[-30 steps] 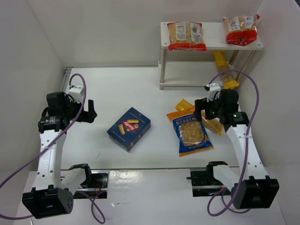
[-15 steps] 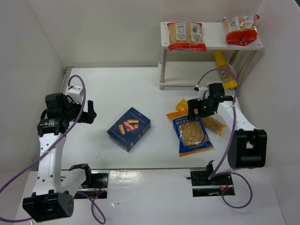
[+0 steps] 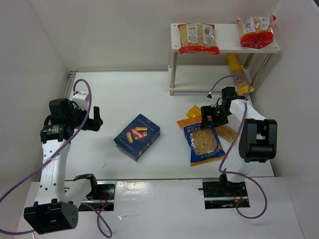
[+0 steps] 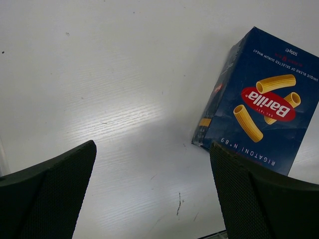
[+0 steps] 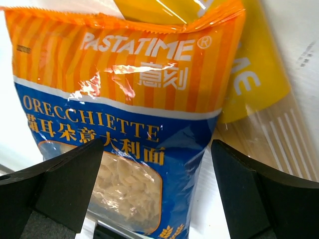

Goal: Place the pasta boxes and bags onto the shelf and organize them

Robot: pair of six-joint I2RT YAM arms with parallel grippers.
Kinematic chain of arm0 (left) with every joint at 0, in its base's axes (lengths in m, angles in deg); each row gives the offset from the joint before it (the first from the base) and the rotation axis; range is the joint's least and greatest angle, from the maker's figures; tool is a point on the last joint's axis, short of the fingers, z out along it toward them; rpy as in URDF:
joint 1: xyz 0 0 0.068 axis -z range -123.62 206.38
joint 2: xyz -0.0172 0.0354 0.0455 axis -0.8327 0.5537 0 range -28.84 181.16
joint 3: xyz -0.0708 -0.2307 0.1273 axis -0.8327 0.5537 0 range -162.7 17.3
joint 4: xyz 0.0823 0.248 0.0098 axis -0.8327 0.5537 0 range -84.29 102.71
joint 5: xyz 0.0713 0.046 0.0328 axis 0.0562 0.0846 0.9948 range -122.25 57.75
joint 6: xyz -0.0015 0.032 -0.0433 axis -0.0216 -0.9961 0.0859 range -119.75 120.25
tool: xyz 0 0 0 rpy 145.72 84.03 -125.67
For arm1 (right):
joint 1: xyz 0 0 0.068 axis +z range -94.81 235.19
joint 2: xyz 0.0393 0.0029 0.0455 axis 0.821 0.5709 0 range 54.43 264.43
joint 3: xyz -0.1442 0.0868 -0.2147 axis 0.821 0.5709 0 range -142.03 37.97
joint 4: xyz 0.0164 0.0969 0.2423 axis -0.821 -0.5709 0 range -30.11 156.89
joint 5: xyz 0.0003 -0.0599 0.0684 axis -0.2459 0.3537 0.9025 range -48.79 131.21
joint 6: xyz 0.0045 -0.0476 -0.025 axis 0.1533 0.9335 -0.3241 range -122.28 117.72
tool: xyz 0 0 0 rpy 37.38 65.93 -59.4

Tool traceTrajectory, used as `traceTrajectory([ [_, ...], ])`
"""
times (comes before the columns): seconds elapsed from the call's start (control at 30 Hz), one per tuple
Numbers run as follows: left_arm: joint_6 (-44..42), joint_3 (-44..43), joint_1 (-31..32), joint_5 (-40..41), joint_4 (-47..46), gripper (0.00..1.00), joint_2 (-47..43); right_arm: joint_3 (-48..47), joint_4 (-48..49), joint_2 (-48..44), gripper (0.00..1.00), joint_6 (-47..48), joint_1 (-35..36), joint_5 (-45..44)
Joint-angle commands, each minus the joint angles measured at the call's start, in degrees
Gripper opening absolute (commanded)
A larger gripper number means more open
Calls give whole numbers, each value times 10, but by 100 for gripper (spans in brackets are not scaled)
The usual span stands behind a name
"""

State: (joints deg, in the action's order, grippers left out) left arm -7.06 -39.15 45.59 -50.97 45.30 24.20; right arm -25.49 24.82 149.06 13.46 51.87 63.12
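The right fingers (image 5: 60, 189) have swung in over the blue-trimmed bag (image 5: 124, 149) lying on the counter (image 3: 164, 99) in front of the shelf (image 3: 227, 39), wide apart and empty, so a pick looks next; the left fingers (image 4: 50, 184) gape too

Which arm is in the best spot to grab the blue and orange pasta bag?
Right. The right tool, open, hangs just over the top end of the blue and orange bag. The left tool is across the table, facing the blue box instead.
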Motion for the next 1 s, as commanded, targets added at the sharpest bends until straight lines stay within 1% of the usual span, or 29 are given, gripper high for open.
traceTrajectory([
  [0.0,-1,4,-4,-5,-8,100,0,-26,-34,32,97,28,5,26],
  [0.1,-1,4,-4,-5,-8,100,0,-38,-61,59,97,46,13,47],
  [0.2,-1,4,-4,-5,-8,100,5,-44,-82,64,97,77,26,78],
  [0.23,-1,4,-4,-5,-8,100,5,-44,-82,64,95,83,37,78],
  [0.3,-1,4,-4,-5,-8,100,5,-49,-79,64,66,83,50,71],
  [0.37,-1,4,-4,-5,-8,100,5,-49,-73,70,32,72,57,60],
  [0.4,-1,4,-4,-5,-8,100,5,-55,-73,70,5,72,57,59],
  [0.43,-1,4,-4,-5,-8,100,5,-61,-73,70,0,72,57,59],
  [0.53,-1,4,-4,-5,-8,100,5,-83,-79,62,0,66,62,66],
  [0.67,-1,4,-4,-5,-8,100,5,-149,-84,5,0,38,81,17],
  [0.73,-1,4,-4,-5,-8,100,5,-184,-74,-18,0,19,108,-51],
  [0.8,-1,4,-4,-5,-8,100,5,-198,-61,-51,0,14,137,-117],
  [0.83,-1,4,-4,-5,-8,100,5,-198,-43,-59,0,5,178,-200],
  [0.9,-1,4,-4,-5,-8,100,5,-198,-27,-66,0,0,219,-277],
  [0.93,-1,4,-4,-5,-8,100,5,-192,-21,-66,0,-5,253,-334],
  [0.97,-1,4,-4,-5,-8,100,0,-192,-12,-66,0,-5,266,-355],
])
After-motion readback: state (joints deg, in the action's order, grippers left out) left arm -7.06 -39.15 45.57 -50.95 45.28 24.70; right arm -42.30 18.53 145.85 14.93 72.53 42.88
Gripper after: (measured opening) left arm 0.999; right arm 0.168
